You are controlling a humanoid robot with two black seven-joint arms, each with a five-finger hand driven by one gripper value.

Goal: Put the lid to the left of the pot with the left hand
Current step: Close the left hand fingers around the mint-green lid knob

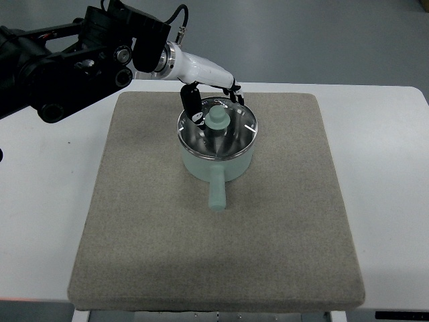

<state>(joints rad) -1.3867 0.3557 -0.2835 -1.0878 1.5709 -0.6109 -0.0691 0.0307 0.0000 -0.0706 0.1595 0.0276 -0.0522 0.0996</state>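
Note:
A pale green pot (pixel 218 163) stands on the grey mat (pixel 147 221), its handle (pixel 218 192) pointing toward me. A glass lid (pixel 234 134) with a pale green knob (pixel 216 119) sits on the pot. My left hand (pixel 216 106) reaches in from the upper left and hovers over the far rim of the lid. Its dark fingers (pixel 193 104) are spread on either side of the knob, just behind it, and do not close on it. The right arm is not in view.
The mat lies on a white table (pixel 382 168). The left arm's black links (pixel 67 67) cover the table's upper left corner. Bare mat lies to the left of the pot and in front of it.

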